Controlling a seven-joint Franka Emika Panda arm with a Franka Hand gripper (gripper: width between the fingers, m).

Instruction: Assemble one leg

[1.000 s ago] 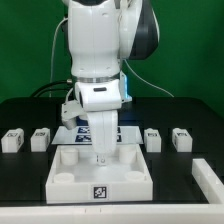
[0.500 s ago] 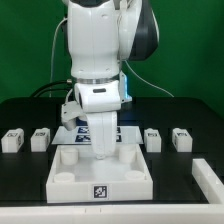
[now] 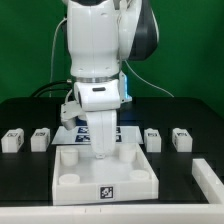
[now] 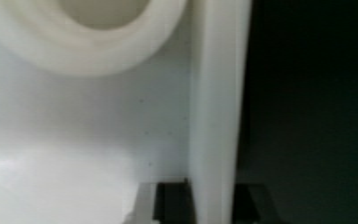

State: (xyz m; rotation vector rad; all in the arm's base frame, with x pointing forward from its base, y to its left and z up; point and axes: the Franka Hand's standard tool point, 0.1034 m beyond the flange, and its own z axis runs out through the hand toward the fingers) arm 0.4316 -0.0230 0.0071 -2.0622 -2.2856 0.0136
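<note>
The large white square tabletop (image 3: 75, 185) with round corner sockets lies on the black table in front of the arm. My gripper (image 3: 101, 155) points straight down at the tabletop's far wall. In the wrist view the two dark fingertips (image 4: 172, 205) stand on either side of that thin white wall (image 4: 215, 110), and the gripper (image 4: 208, 205) is shut on it. A round socket (image 4: 105, 30) shows beside the wall. Four small white legs lie in a row behind: two on the exterior view's left (image 3: 12, 140) (image 3: 40, 138) and two on its right (image 3: 153, 138) (image 3: 181, 137).
The marker board (image 3: 70, 130) lies behind the tabletop, partly hidden by the arm. A white part (image 3: 208, 180) sits at the front on the exterior view's right. A green wall stands behind the table.
The tabletop has slid a little toward the exterior view's right with the gripper on its wall. The legs have not moved.
</note>
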